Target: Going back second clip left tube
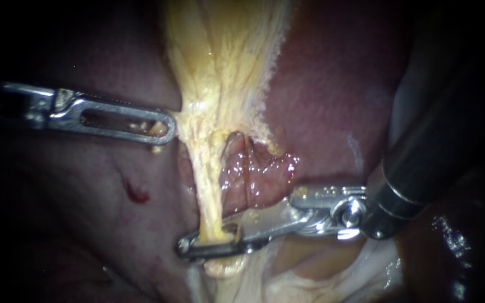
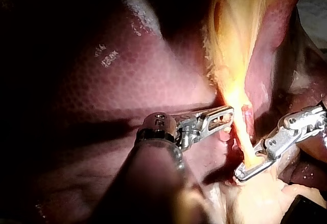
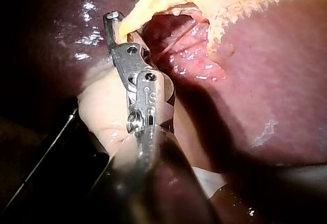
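Where the yellow band of tissue (image 1: 220,67) becomes narrow, it runs down as the left tube (image 1: 207,193), a thin yellow strand in front of the liver (image 1: 338,84). My right instrument (image 1: 209,242) comes in from the right and lies across the low end of this tube. Its two jaws are closed together across the tube. If a clip sits on the tube at this place I cannot tell, because the jaws cover it. In the right wrist view the hooked tip of the right instrument (image 3: 116,27) is just beside the strand.

My left instrument (image 1: 164,128) comes in from the left, higher up. Its jaws lie pressed together, and the tip touches the edge of the yellow band of tissue, just above the place where the tube begins. Some yellow crumbs stick in the window of the jaw. On the right of the left tube a thinner reddish tube (image 1: 247,163) runs over wet pink tissue. A small red spot (image 1: 137,193) marks the liver below my left instrument.
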Robot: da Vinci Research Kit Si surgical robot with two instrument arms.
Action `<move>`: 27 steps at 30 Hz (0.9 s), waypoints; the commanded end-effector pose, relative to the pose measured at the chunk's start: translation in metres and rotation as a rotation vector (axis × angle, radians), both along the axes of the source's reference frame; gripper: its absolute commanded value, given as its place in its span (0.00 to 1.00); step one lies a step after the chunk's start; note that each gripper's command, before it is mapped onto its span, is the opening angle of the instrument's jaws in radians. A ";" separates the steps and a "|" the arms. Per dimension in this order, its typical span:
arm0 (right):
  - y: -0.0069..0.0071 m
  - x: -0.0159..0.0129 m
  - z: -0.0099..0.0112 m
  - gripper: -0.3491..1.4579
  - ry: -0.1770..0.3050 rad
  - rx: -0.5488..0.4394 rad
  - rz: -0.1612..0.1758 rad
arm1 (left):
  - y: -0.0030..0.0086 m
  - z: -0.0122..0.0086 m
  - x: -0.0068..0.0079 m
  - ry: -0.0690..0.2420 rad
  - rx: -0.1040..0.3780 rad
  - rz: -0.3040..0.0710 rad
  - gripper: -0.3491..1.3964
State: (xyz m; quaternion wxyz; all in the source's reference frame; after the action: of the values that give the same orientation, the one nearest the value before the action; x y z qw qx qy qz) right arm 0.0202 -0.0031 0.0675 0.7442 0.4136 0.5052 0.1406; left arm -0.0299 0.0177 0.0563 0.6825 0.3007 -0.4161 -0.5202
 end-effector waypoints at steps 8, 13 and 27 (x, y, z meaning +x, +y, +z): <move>0.0000 -0.0002 -0.0002 0.09 0.046 -0.017 0.021 | 0.0000 0.0000 0.0000 0.001 0.000 0.000 0.00; -0.0001 0.0003 -0.0004 0.41 0.075 -0.053 0.074 | 0.0000 0.0000 0.0000 0.001 0.000 0.000 0.00; 0.0009 0.0006 0.0010 0.47 0.124 -0.203 0.143 | 0.0000 0.0000 0.0000 0.001 0.000 0.000 0.00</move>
State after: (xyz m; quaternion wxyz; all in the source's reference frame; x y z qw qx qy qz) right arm 0.0207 -0.0020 0.0686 0.7387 0.3024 0.5918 0.1129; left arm -0.0298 0.0176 0.0563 0.6827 0.3004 -0.4158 -0.5204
